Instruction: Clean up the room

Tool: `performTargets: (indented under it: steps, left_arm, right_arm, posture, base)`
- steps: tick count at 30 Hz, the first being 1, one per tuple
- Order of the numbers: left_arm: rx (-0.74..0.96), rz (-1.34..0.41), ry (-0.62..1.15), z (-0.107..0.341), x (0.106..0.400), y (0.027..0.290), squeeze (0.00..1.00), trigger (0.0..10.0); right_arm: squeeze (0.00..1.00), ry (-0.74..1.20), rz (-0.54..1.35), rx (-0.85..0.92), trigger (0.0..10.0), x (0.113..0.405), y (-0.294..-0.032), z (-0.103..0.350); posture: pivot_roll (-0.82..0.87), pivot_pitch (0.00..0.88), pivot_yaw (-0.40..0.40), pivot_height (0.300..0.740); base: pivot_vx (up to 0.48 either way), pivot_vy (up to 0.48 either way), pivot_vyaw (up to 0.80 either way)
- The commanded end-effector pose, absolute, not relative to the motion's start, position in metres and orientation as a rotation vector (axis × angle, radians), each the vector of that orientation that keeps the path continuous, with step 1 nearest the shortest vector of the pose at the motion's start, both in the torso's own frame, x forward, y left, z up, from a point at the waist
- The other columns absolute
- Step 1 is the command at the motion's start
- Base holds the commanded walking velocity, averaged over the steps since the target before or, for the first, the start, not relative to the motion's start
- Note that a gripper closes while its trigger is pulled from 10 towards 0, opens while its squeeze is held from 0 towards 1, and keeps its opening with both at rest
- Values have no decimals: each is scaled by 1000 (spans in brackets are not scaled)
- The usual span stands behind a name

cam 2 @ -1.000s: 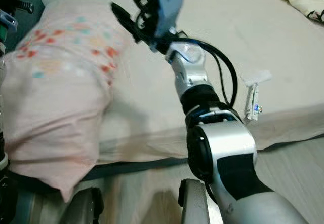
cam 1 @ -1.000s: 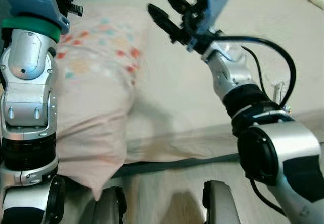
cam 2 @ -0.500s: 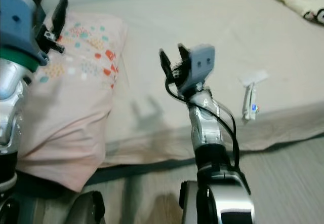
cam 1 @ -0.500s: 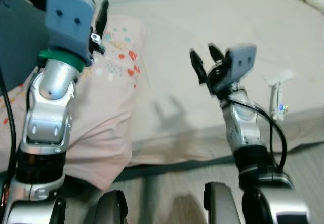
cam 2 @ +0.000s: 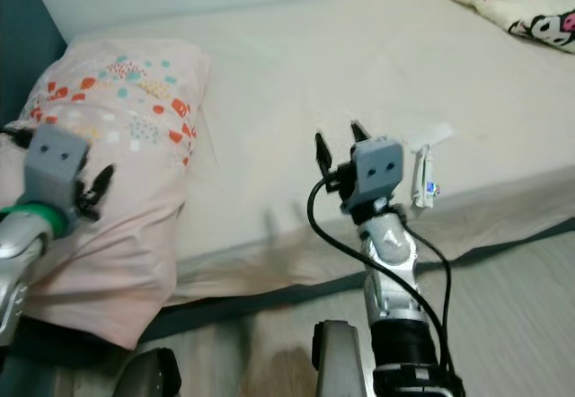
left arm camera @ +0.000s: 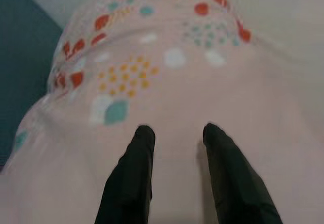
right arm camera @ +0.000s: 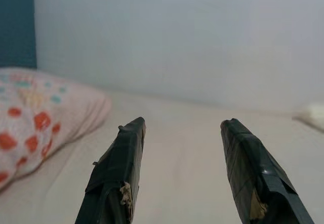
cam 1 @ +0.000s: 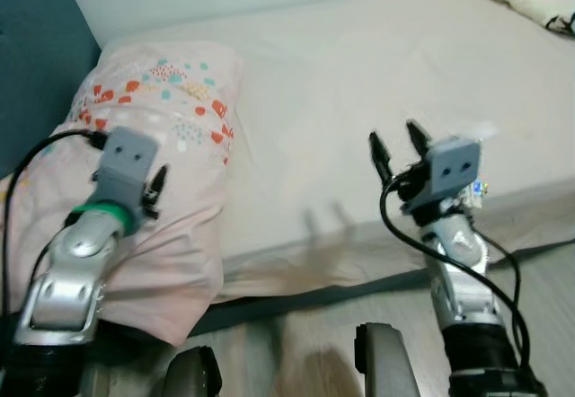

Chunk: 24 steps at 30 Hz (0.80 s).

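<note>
A pink pillow (cam 1: 171,119) with red, teal and yellow spots lies at the left end of the cream bed (cam 1: 341,83), sagging over its front edge. My left gripper (left arm camera: 174,133) hovers low over the pillow's front half, open, with nothing between its fingers. My right gripper (cam 1: 395,136) stands open and empty above the bed's front edge, pointing along the mattress. Just right of it, a small white packet (cam 2: 420,180) with a coloured label lies at the bed's edge.
A cream blanket (cam 2: 512,2) with a cartoon print is bunched at the bed's far right. A dark teal wall panel (cam 1: 36,65) stands left of the pillow. Pale wood floor (cam 2: 530,298) runs along the bed front. My own legs (cam 1: 386,361) show below.
Both arms have come down from a raised pose. The left gripper now sits low over the pillow and the right one near the bed's front edge. The camera has also shifted.
</note>
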<state>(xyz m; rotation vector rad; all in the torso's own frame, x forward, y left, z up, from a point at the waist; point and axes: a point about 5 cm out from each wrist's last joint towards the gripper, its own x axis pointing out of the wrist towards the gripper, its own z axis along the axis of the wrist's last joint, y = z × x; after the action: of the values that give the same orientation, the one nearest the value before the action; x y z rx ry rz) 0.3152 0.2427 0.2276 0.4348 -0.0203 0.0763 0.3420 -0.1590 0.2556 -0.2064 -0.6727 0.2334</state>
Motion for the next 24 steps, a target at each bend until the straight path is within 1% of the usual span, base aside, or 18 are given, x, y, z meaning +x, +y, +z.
performTargets:
  steps: [1,2,3,4,5,6,7,10,11,12,14,20,24]
  left_arm:
    - [454,52,5,220,309,253,0,10000]
    - [467,83,18,219,306,264,0,10000]
    - [467,83,18,219,306,264,0,10000]
    - [475,110,29,218,303,272,0,10000]
    - [457,159,32,220,301,279,0,10000]
    - [422,182,3,225,300,279,0,10000]
    - [381,178,-31,228,301,274,0,10000]
    - [349,164,-58,231,301,268,0,10000]
    - [315,140,-84,232,301,260,0,10000]
    - [315,140,-84,232,301,260,0,10000]
    - [246,93,-96,230,300,251,0,10000]
    - [201,68,-102,227,300,244,0,10000]
    - [151,17,-122,224,306,222,0,10000]
  right_arm:
    - [0,-646,279,-202,10000,344,-147,252]
    - [0,-630,295,-191,10000,346,-141,250]
    - [0,-630,295,-191,10000,346,-141,250]
    - [0,-617,303,-185,10000,347,-137,249]
    - [0,-604,308,-178,10000,347,-133,247]
    - [0,-569,325,-137,10000,348,-131,242]
    - [0,-553,319,-119,10000,349,-130,239]
    - [0,-553,312,-94,10000,349,-130,238]
    - [0,-553,287,-68,10000,350,-131,238]
    - [0,-553,287,-68,10000,350,-131,238]
    - [0,-553,252,-76,10000,350,-135,239]
    - [0,-534,236,-90,10000,351,-143,238]
    - [0,-512,233,-86,10000,352,-142,232]
  posture:
    - [-74,146,132,530]
    - [-70,145,125,530]
    - [-70,145,125,530]
    - [-68,145,122,530]
    - [-57,144,110,530]
    - [-53,144,103,530]
    - [-56,141,97,530]
    - [-57,139,95,535]
    - [-58,135,92,540]
    - [-58,135,92,540]
    - [-64,128,85,550]
    - [-63,111,67,574]
    - [-70,95,66,594]
  base:
    - [0,0,0]
    - [0,0,0]
    - [0,0,0]
    - [0,0,0]
    - [0,0,0]
    - [0,0,0]
    - [0,0,0]
    - [0,0,0]
    - [0,0,0]
    - [0,0,0]
    - [0,0,0]
    - [0,0,0]
    - [0,0,0]
